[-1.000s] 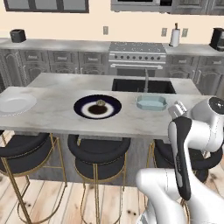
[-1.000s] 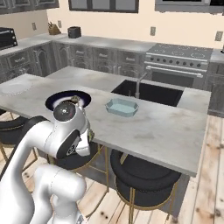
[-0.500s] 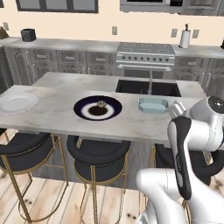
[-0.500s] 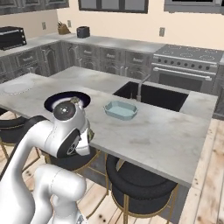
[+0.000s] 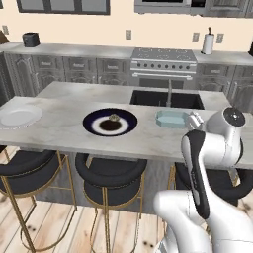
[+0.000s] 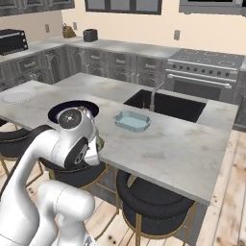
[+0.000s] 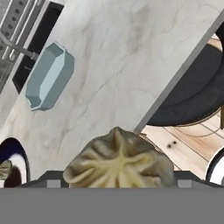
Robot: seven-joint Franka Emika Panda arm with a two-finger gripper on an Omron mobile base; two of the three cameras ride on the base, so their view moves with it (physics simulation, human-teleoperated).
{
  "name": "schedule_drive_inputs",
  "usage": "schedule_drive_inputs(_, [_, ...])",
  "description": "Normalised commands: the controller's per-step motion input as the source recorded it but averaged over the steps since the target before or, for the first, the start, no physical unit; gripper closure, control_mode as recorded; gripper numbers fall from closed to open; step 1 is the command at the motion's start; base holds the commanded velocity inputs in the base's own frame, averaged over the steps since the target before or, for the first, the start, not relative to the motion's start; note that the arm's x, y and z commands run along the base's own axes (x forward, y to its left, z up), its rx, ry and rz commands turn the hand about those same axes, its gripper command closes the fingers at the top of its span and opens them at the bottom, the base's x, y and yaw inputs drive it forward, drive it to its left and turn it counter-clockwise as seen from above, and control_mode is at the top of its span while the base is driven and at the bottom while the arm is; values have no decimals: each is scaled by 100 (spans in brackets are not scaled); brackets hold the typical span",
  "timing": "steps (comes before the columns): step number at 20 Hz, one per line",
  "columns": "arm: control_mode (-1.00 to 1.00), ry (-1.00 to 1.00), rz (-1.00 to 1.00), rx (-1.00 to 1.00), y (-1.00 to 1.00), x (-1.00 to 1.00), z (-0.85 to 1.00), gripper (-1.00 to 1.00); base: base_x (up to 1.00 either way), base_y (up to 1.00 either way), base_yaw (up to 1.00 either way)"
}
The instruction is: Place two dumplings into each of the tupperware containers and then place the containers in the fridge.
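Observation:
My gripper (image 7: 118,183) is shut on a tan, pleated dumpling (image 7: 120,159) that fills the gap between the fingers. It hangs above the marble island's near edge. The pale teal tupperware container (image 7: 48,76) lies empty on the island further in, close to the sink; it also shows in the base views (image 5: 172,118) (image 6: 132,121). My hand (image 5: 195,120) hovers near the dark-blue plate. A second dumpling (image 5: 113,117) sits on the dark-blue plate (image 5: 109,122), whose rim appears at the hand view's lower left (image 7: 11,162). The fridge is out of view.
A round white plate (image 5: 19,117) rests at the island's left end. The black sink (image 5: 165,99) with its faucet is behind the teal container. Dark bar stools (image 5: 111,175) line the island's near side. Stove and cabinets run along the back wall.
The whole scene has shifted a little in both base views, so the camera moved. The arm has moved a little with the dumpling in its grip.

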Motion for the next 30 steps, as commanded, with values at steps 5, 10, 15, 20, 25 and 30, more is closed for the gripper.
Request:
schedule_drive_inputs(5, [-100,5,0,-2,-25,100,1,100,0,0,0])
schedule_drive_inputs(10, [-100,5,0,0,-24,100,16,100,0,0,0])
schedule_drive_inputs(15, [-100,0,2,-8,0,92,42,100,0,0,0])
schedule_drive_inputs(20, [-100,6,9,-5,-12,79,20,100,0,0,0])
schedule_drive_inputs(25, [-100,7,14,0,-44,75,-25,100,0,0,0])
schedule_drive_inputs(30, [-100,14,10,-1,-23,63,-44,100,0,0,0])
